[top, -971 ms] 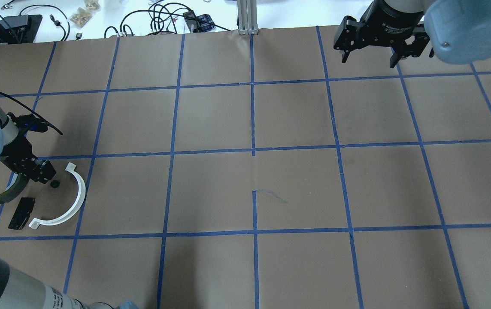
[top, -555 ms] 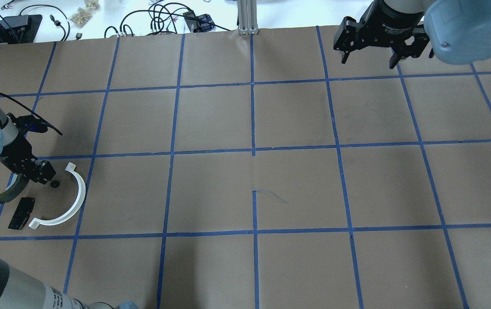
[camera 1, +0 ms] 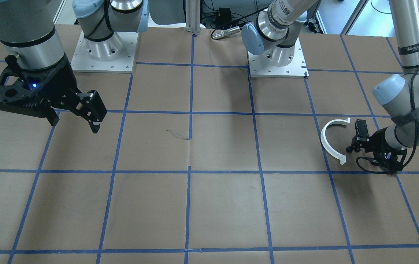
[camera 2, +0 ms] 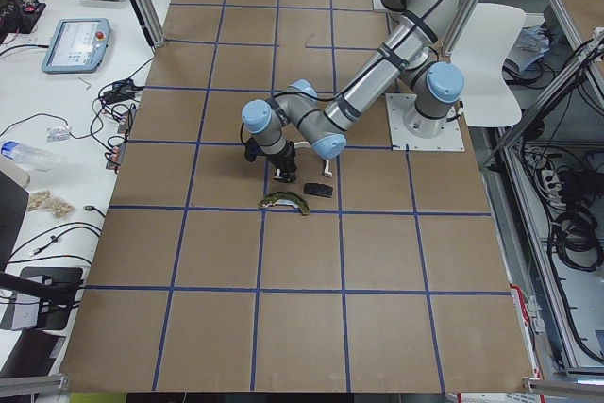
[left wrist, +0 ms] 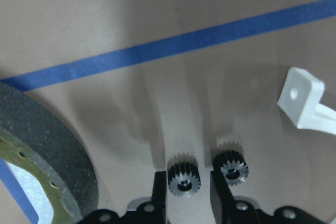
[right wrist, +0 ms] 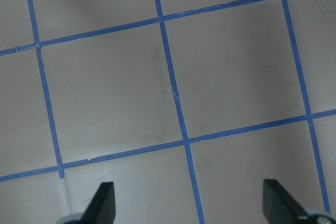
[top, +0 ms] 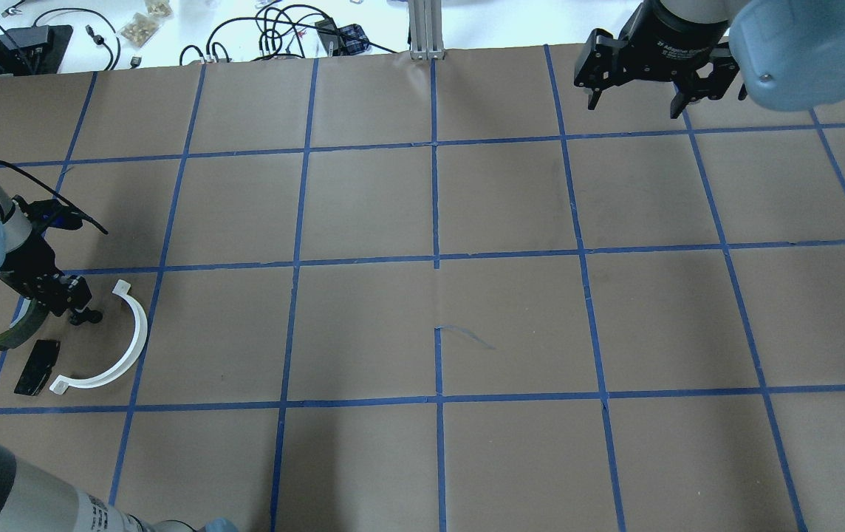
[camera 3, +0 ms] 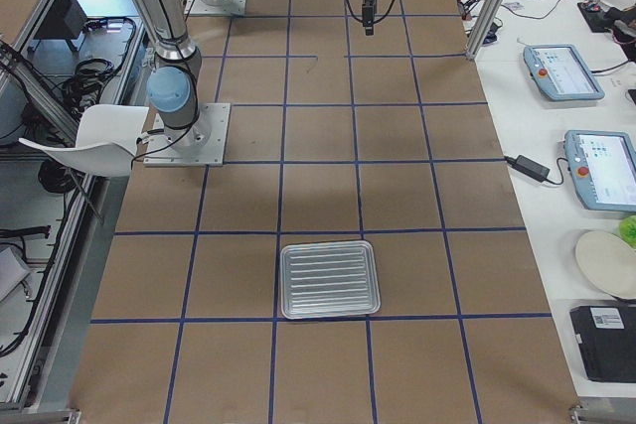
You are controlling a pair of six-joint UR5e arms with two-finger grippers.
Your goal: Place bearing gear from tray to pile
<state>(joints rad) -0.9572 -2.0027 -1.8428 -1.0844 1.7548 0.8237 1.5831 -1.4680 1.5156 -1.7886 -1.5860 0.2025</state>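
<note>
Two small black gears lie flat on the paper in the left wrist view. One gear [left wrist: 182, 177] sits between my left gripper's [left wrist: 187, 195] fingertips with a small gap on its right side. The other gear [left wrist: 231, 165] lies just outside the right finger. The gripper is open a little and low over the pile [top: 81, 316]. The pile holds a white half-ring arc [top: 127, 347], a flat black pad [top: 37, 366] and an olive curved shoe [top: 20, 330]. My right gripper [top: 633, 96] is open and empty, high at the far right.
A ribbed metal tray [camera 3: 329, 279] with nothing in it lies on the table near the robot's right end. Brown paper with a blue tape grid [top: 437, 258] covers the table. Cables and small items [top: 267, 33] lie beyond the far edge.
My left gripper has opened slightly. A dark gear now shows at its fingertips beside the one that lay by the white arc. The right arm has not moved.
</note>
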